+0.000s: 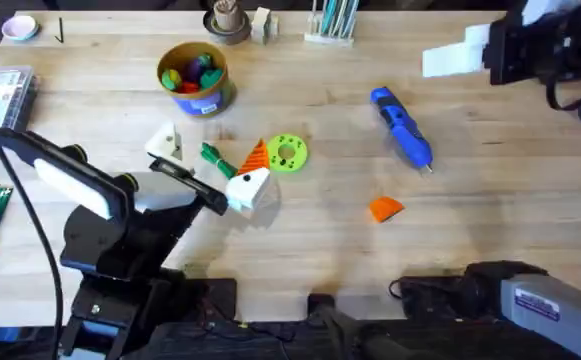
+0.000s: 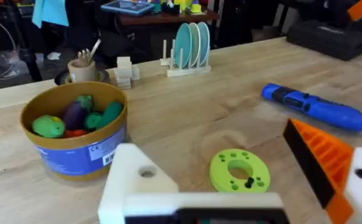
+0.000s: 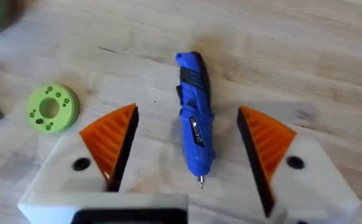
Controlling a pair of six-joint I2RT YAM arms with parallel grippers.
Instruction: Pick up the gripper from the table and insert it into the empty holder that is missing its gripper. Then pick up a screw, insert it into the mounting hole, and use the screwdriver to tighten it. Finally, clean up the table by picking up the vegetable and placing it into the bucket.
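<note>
- Left hand (image 2: 215, 146): stands wide open over the tabletop (image 1: 490, 210) and holds nothing.
- Has one finger with an orange pad (image 2: 321, 158) and one plain white finger with no pad, the holder (image 2: 137, 180).
- Seen from above: sits low at the left middle of the tabletop, with the holder on the side toward the bucket (image 1: 195, 78).
- Vegetable (image 1: 213, 156): lies on the wood between the two fingers of the left hand, small and dark green, just beside the lime-green disc (image 1: 288, 153).
- Right hand (image 3: 188, 111): spreads wide too, with both orange pads well apart, and holds nothing.
- Hangs above the screwdriver (image 3: 194, 118), which shows between its two fingers in the right wrist view.
- Screwdriver: lies flat on the right half of the tabletop, blue, with its thin metal tip toward the near side.
- Gripper (image 1: 386, 208): lies alone on the wood, small and orange, near the tip of the screwdriver and on the near side of it, touching nothing else.
- Bucket: stands upright at the far left, with bright toys inside, well apart from the gripper.
- Disc: lies flat, with round holes in it, between the bucket and the screwdriver.
</note>
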